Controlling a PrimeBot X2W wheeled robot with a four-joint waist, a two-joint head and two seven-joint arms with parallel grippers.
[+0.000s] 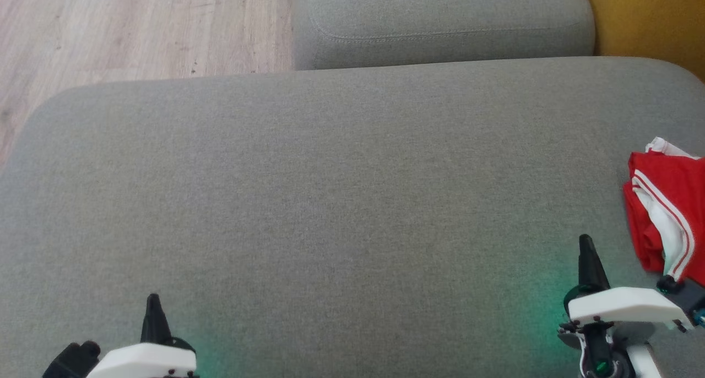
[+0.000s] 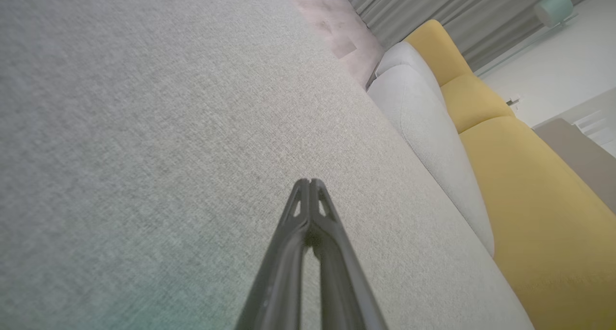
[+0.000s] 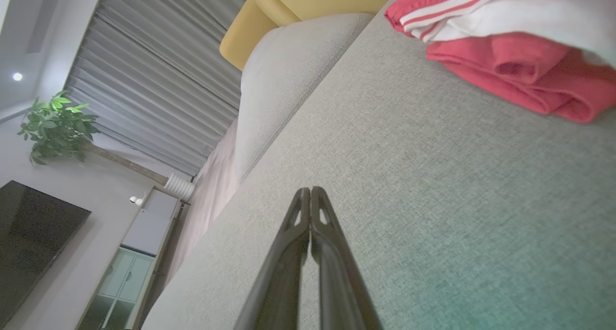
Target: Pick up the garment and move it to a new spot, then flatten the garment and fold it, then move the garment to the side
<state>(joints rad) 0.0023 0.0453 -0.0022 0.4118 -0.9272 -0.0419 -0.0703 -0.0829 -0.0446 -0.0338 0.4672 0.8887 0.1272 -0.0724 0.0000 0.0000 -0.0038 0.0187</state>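
Head view looks down on a wide grey seat cushion (image 1: 330,201) that takes most of the frame. The garment (image 1: 669,212), red with white stripes and a white part, lies folded at the right edge of the frame, on the cushion, and the frame border cuts it off. The right gripper (image 1: 586,251) is at the lower right, its dark fingers pressed together into one point, holding nothing. It is just beside the lower left corner of the garment but apart from it. The left gripper (image 1: 153,306) is at the lower left, also closed and with nothing in it, well apart from the garment.

At the upper left of this view is a pale wooden floor (image 1: 137,31), at the top middle a second grey cushion (image 1: 440,20), and in the upper right corner a yellow cushion (image 1: 650,14).

Right wrist view shows the two fingers meeting at their tips over the grey fabric, with the garment folded over itself in the upper right. A green plant (image 3: 55,125) stands at the left and a dark screen (image 3: 29,234) at the lower left.

Left wrist view shows its fingers shut tip to tip over bare grey fabric.
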